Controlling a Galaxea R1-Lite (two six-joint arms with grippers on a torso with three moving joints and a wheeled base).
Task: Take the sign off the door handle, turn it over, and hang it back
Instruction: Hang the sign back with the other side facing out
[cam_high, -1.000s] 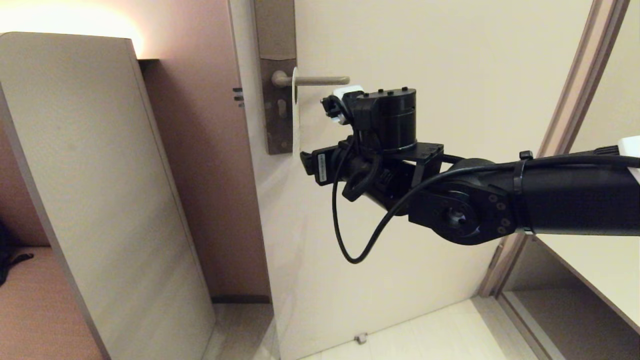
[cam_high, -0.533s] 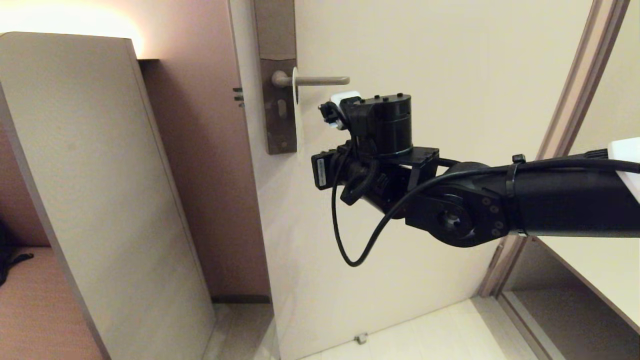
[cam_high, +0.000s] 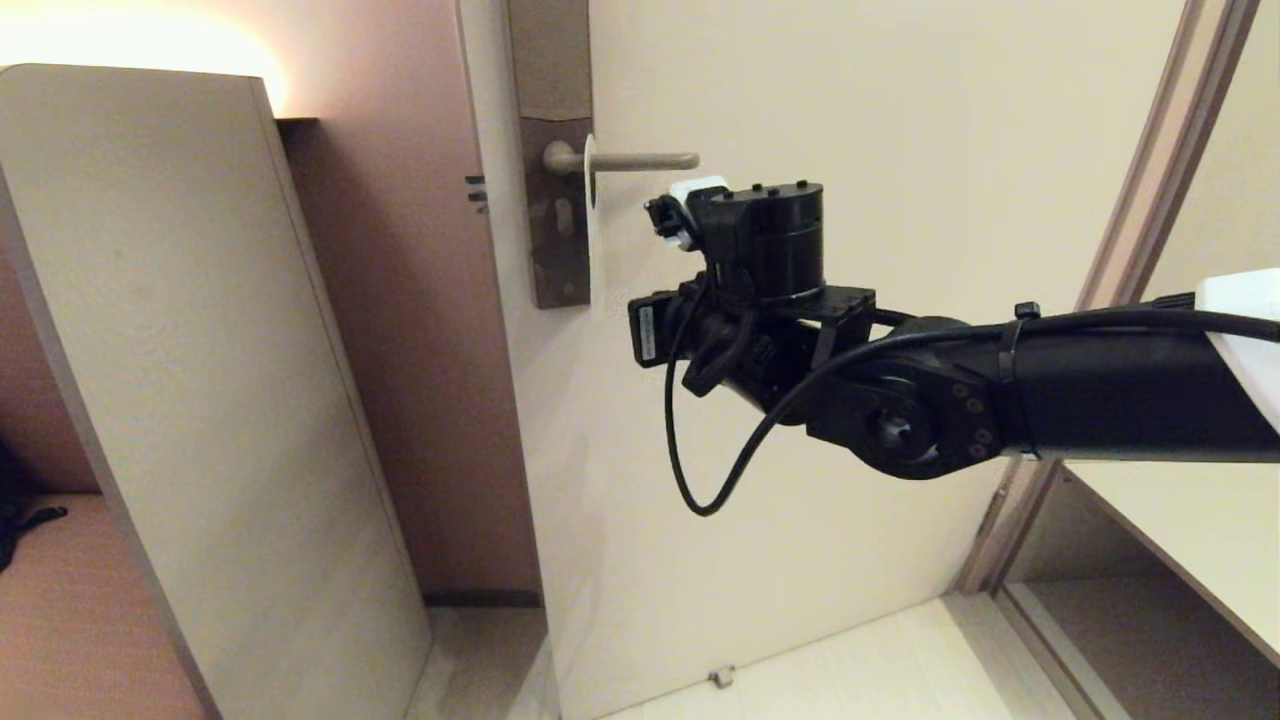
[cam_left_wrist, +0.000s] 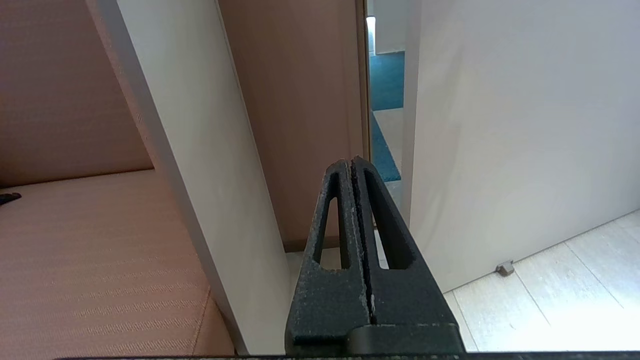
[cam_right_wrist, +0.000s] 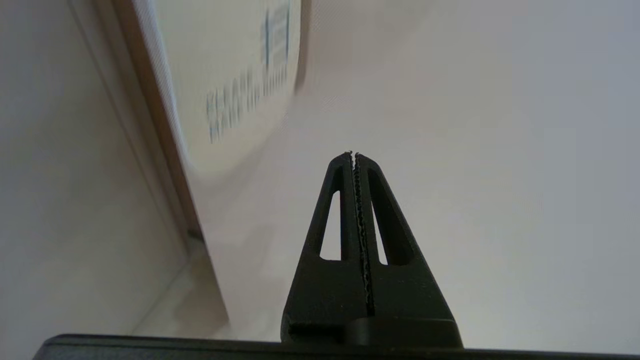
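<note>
My left gripper sits low & idle w/ fingers pressed together on nothing, facing the gap beside the door. My right gripper is also clenched empty, tips aimed at the bare door face just short of the sign, not touching it. Farther on, the sign hangs edge-on from the door handle, white side w/ blue lettering toward my right wrist, next to the handle's plate.
</note>
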